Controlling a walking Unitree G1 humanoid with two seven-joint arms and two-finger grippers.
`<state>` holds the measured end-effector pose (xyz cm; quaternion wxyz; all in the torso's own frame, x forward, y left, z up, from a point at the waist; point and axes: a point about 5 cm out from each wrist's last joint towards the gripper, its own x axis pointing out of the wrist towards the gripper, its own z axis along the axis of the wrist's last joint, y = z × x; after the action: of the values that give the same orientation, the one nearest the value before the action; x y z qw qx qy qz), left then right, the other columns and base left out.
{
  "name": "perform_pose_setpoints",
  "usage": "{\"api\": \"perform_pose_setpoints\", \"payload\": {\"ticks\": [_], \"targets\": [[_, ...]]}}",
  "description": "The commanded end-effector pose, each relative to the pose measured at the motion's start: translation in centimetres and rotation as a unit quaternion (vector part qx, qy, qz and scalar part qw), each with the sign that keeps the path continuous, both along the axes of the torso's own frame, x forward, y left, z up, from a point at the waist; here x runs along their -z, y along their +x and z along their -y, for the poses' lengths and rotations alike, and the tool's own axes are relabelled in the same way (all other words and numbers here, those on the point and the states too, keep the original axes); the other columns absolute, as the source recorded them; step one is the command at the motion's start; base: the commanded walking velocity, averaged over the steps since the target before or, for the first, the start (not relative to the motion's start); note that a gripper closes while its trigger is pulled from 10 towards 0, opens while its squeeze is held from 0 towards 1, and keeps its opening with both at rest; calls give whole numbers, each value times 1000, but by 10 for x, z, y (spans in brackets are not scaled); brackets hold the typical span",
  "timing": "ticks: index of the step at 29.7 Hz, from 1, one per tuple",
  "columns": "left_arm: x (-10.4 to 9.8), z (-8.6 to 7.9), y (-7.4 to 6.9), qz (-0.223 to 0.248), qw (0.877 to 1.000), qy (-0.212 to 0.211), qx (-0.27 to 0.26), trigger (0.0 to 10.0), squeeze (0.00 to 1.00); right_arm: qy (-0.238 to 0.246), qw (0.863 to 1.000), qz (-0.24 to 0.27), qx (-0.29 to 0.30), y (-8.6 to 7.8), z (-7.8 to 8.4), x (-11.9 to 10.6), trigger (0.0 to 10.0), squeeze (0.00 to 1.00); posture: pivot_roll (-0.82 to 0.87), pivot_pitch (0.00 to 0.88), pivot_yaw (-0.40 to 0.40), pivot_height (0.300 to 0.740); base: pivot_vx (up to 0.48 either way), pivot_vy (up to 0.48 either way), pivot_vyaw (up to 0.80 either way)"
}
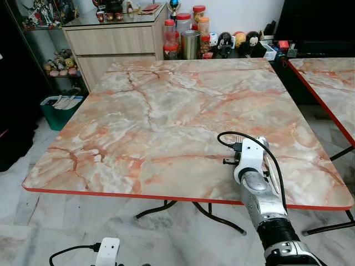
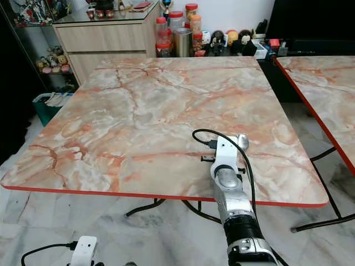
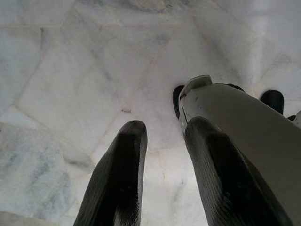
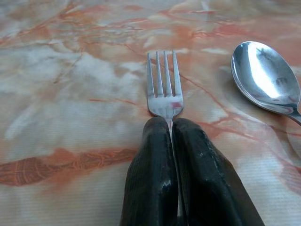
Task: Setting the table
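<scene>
A large square worktop point(image 1: 166, 111) of orange-veined marble pattern with a thin red edge stands on black metal legs over a pale marble tile floor point(image 1: 33, 221). A second worktop point(image 1: 333, 83) of the same pattern stands apart from it on the robot's right. Behind the far edge is a light wooden cabinet point(image 1: 111, 47) with drawers, and beside it a cluster of red-lidded jars point(image 1: 186, 33) and small figurines. A teal bin point(image 1: 58, 111) sits on the floor near the far left corner.

The silver right arm point(image 1: 266, 205) reaches over the near right part of the worktop. In the right wrist view the right gripper point(image 4: 171, 125) has its two black fingers point(image 4: 150, 169) pressed together on the handle of a silver metal fork point(image 4: 163, 89), whose tines lie against the marble surface and point away from the gripper. A shiny silver metal spoon point(image 4: 265, 77) lies just beside the fork, bowl up, not touching it.

The left gripper point(image 3: 162, 136) hangs low over the floor tiles, its black fingers point(image 3: 120, 179) apart and holding nothing.
</scene>
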<state>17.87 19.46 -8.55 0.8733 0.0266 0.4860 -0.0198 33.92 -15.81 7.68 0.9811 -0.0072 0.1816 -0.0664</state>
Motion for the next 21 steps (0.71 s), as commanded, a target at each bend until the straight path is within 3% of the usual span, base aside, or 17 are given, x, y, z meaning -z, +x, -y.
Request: {"api": "perform_pose_setpoints", "payload": {"ticks": [1, 5, 6, 7, 9, 11, 13, 21], "targets": [[-1, -3, 1, 3, 1000, 16, -4, 10000, 0, 22, 1000, 6, -3, 0, -5, 1, 0, 0, -29, 0, 63, 693, 0, 0, 0], [-2, -6, 3, 11, 999, 26, -21, 10000, 0, 35, 997, 60, -21, 5, -11, -15, 0, 0, -30, 0, 63, 693, 0, 0, 0], [-3, -7, 4, 15, 999, 27, -27, 10000, 0, 31, 994, 96, -43, 7, -16, -25, 0, 0, -30, 0, 63, 693, 0, 0, 0], [-3, -8, 4, 16, 999, 28, -29, 10000, 0, 27, 990, 123, -57, 8, -20, -34, 10000, 0, -30, 0, 63, 693, 0, 0, 0], [-3, -8, 4, 18, 999, 30, -32, 10000, 0, 35, 979, 177, -92, 10, -30, -53, 10000, 0, -39, 0, 63, 693, 0, 0, 0], [-3, -8, 5, 19, 999, 32, -33, 10000, 0, 35, 977, 186, -98, 10, -32, -56, 10000, 0, -39, 0, 63, 693, 0, 0, 0], [-4, -10, 5, 24, 998, 38, -42, 10000, 0, 31, 967, 223, -120, 11, -41, -70, 10000, 0, -44, 0, 61, 693, 0, 0, 0], [-5, -10, 6, 34, 997, 46, -51, 10000, 0, 25, 957, 258, -131, 13, -45, -84, 10000, 0, -42, 0, 46, 693, 0, -108, 0]]}}
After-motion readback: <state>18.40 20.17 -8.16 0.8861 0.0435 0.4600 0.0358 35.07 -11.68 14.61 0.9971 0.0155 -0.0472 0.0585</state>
